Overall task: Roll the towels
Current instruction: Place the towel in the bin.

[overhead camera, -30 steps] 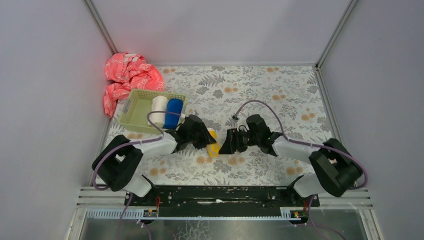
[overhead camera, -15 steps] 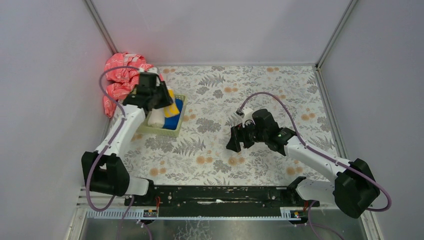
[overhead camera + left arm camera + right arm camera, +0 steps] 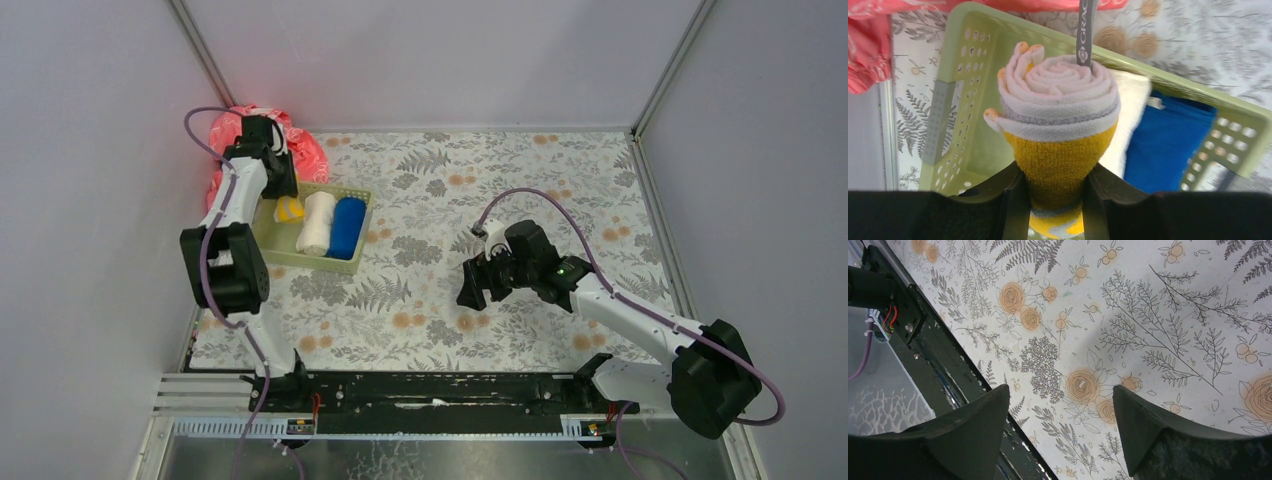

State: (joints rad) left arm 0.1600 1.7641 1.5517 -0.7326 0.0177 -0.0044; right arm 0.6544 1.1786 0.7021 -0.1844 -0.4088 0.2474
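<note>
- The fingers of the left gripper [image 3: 1055,197] are clamped on the yellow towel [image 3: 1060,125], a tight roll with its spiral end facing the wrist camera.
- That roll is at the 9 o'clock end of the green basket [image 3: 300,262].
- The white towel [image 3: 320,222] lies rolled mid-basket, touching the rolled blue towel [image 3: 347,227] at its 3 o'clock.
- A pink cloth [image 3: 312,157] is bunched at the basket's 12 o'clock.
- The right gripper [image 3: 1060,415] has its fingers wide apart and empty, above the floral table [image 3: 520,190], well apart from the basket at its 4 o'clock.
</note>
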